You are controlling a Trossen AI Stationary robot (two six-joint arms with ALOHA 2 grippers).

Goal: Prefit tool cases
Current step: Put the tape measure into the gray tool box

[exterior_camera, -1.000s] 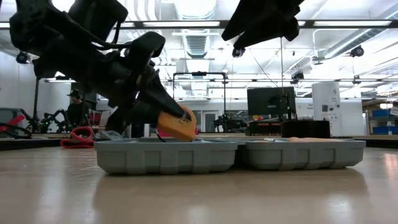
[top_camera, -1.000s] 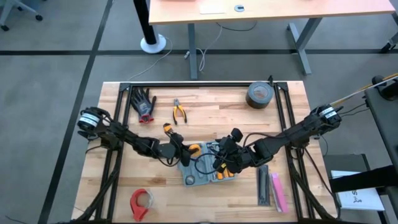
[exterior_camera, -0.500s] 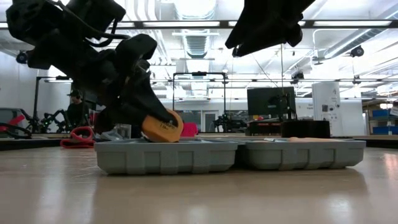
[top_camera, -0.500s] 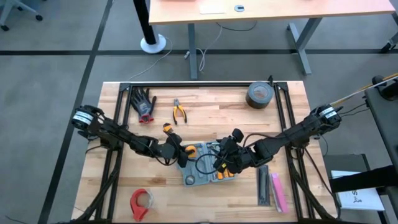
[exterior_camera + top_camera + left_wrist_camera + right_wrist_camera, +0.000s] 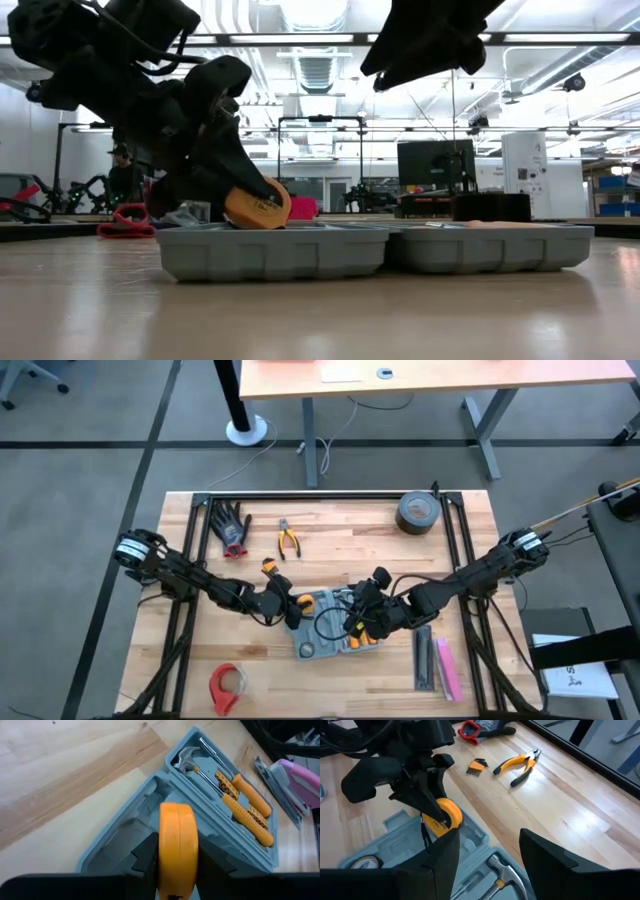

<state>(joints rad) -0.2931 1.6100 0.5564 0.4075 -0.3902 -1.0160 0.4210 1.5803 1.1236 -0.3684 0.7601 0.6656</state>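
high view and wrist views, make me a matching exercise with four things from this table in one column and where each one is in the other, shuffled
Things:
1. round orange tape measure
2. silver-headed hammer with orange handle
3. orange-handled pliers
4. dark roll of duct tape

Places:
A. on bare wood at the table's far right corner
B. lying in a slot of the open blue-grey plastic tool case
C. gripped between the left gripper's fingers, above the case tray
D. on bare wood beside a black and red glove

Pairs: 1-C, 2-B, 3-D, 4-A
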